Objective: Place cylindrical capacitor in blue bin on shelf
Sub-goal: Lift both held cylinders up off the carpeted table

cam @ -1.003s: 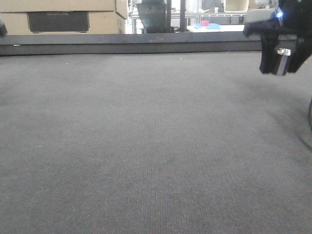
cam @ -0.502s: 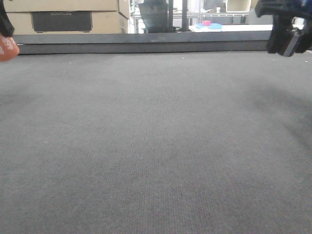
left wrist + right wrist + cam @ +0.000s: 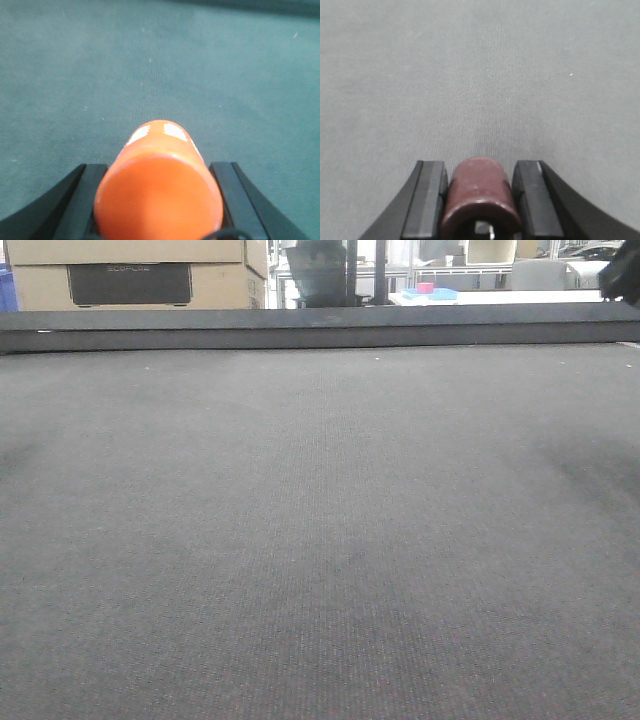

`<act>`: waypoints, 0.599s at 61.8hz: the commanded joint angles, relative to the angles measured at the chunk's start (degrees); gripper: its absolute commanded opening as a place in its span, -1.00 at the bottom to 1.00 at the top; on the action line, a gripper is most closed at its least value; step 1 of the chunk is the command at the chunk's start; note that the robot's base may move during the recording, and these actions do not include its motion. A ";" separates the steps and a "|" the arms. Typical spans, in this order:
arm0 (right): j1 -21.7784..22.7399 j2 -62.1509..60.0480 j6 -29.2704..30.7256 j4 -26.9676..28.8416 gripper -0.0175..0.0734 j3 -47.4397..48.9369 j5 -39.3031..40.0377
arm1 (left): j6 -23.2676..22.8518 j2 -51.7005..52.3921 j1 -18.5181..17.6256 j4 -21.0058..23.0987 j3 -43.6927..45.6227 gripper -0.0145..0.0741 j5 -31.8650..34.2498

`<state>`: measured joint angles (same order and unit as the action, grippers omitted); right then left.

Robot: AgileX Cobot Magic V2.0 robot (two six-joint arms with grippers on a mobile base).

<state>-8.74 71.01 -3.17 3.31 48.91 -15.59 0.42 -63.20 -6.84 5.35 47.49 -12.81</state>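
At the bottom centre of the right wrist view, the right hand is pinching the stubby dark brown cylindrical capacitor between its two black fingers. The part's rounded far end is poking out over the grey felt-covered bench. At the bottom of the left wrist view, the left hand is likewise clamping a glossy orange cylinder with white markings. No shelf or blue bin is showing plainly in any view, so the carry is probably still lying ahead. The main risk, as I am judging it, is the smooth round body rolling or sliding out from between the flat pads during a quick swing. A knock against the shelf front could also be twisting it loose, and letting go too early would be sending it rolling away across the felt. With both hands loaded, the arms could also be crowding each other near the bin. In the front view the right hand is now showing only as a dark sliver at the upper right corner. Half a second ago it was sitting fuller and lower there with the silvery-striped capacitor visible, and a second ago lower still. The orange shape at the left edge half a second ago is no longer showing.
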 commanded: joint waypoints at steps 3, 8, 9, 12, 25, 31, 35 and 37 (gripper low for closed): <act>0.08 -5.61 0.14 -0.64 -0.98 -2.96 2.62 | 0.02 6.90 -0.35 0.52 -3.53 -0.92 2.35; 0.08 -9.36 0.14 -0.64 -0.98 -4.31 2.62 | 0.02 12.04 -0.35 0.52 -5.86 -0.92 2.36; 0.08 -10.01 0.14 -0.64 -0.98 -4.58 2.62 | 0.02 12.94 -0.35 0.52 -6.24 -0.92 2.36; 0.08 -12.30 0.14 -0.64 -0.98 -5.13 2.62 | 0.02 16.09 -0.35 0.52 -7.35 -0.92 2.24; 0.08 -21.21 0.14 -0.64 -0.98 -5.76 2.62 | 0.02 28.01 -0.35 0.52 -11.17 -0.92 1.48; 0.08 -25.51 0.14 -0.64 -0.98 -5.76 2.38 | 0.02 33.14 -0.35 0.52 -11.40 -0.92 1.32; 0.08 -27.66 0.14 -0.64 -0.98 -5.76 2.19 | 0.02 35.52 -0.35 0.52 -11.40 -0.92 1.70; 0.08 -28.69 0.14 -0.64 -0.98 -5.76 2.06 | 0.02 36.77 -0.35 0.52 -11.40 -0.92 1.85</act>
<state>-8.74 45.29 -3.17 3.20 43.04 -14.91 0.42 -29.25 -6.84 5.50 36.18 -12.03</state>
